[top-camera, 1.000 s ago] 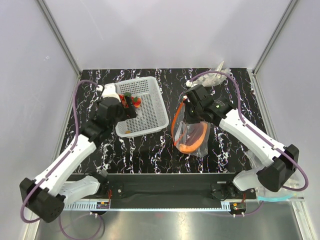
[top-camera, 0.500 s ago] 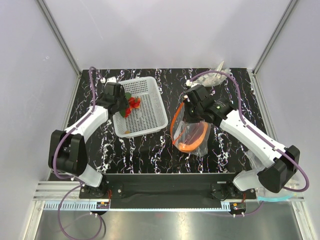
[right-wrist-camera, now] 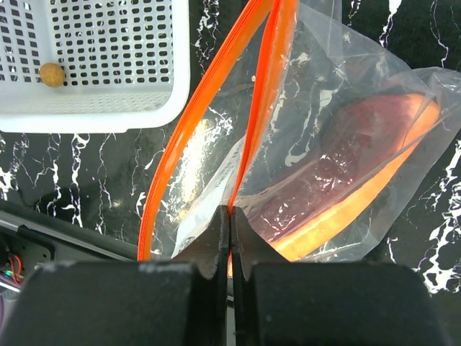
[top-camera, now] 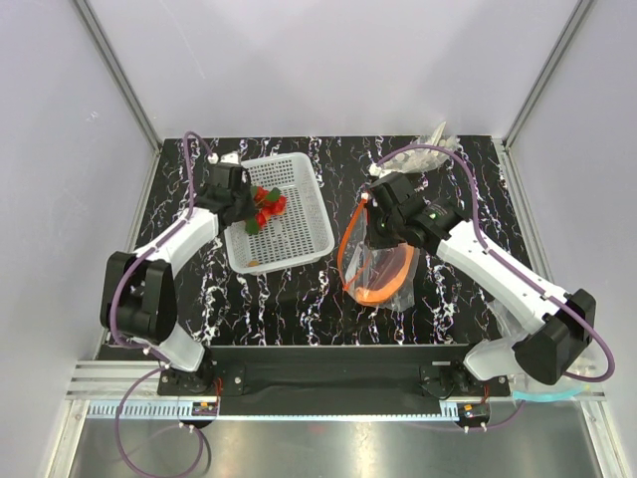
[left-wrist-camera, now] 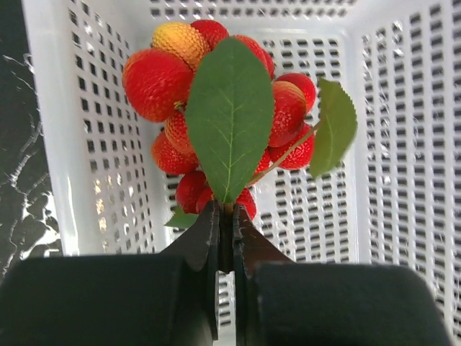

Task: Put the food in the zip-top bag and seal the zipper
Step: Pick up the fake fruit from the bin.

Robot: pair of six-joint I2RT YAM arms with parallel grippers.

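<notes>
The food [left-wrist-camera: 216,94], a bunch of red bumpy berries with green leaves, hangs over the white basket [top-camera: 311,237]; my left gripper [left-wrist-camera: 225,216] is shut on its stem just below the big leaf. From above, the bunch [top-camera: 265,207] sits at the basket's left side by the left gripper [top-camera: 249,209]. My right gripper [right-wrist-camera: 230,215] is shut on the orange zipper [right-wrist-camera: 189,112] of the zip-top bag [right-wrist-camera: 338,86], holding its mouth open and raised. A longer red-orange piece [right-wrist-camera: 360,180] lies inside the bag [top-camera: 380,267], right of the basket.
A small tan ball [right-wrist-camera: 51,73] lies in the basket's near corner. A greyish clear plastic wad [top-camera: 430,151] sits at the back right of the black marbled table [top-camera: 299,309]. Pale walls enclose the table on three sides.
My left arm swung over the basket's left rim and its jaws went from wide open to shut on the berry bunch's stem. The right arm and the bag barely moved.
</notes>
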